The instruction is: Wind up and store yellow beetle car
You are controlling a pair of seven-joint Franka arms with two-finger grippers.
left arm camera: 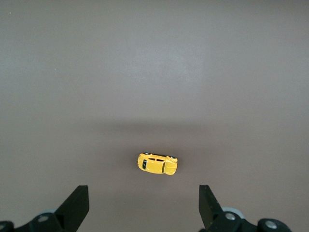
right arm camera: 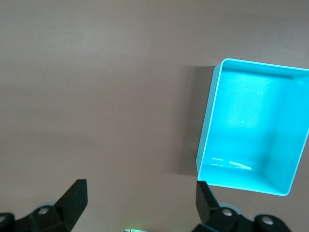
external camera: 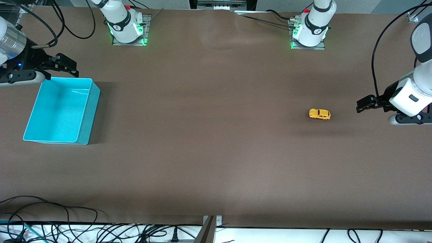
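Car (external camera: 319,114) sat on its wheels on the brown counter (external camera: 209,135), toward the left arm's end, well apart from the bin (external camera: 82,113) at the right arm's end. Left tool (external camera: 363,105) hung released, fingers (left arm camera: 77,205) spread wide, over bare counter just beside the car. Right tool (external camera: 64,65) hung released over the counter next to the bin, that arm waiting.

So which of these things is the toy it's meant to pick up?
Start at the brown table and look toward the left arm's end, where the open left gripper hangs. Beside it stands the yellow beetle car: tiny, rounded, dark-windowed, and nowhere near the big turquoise bin.
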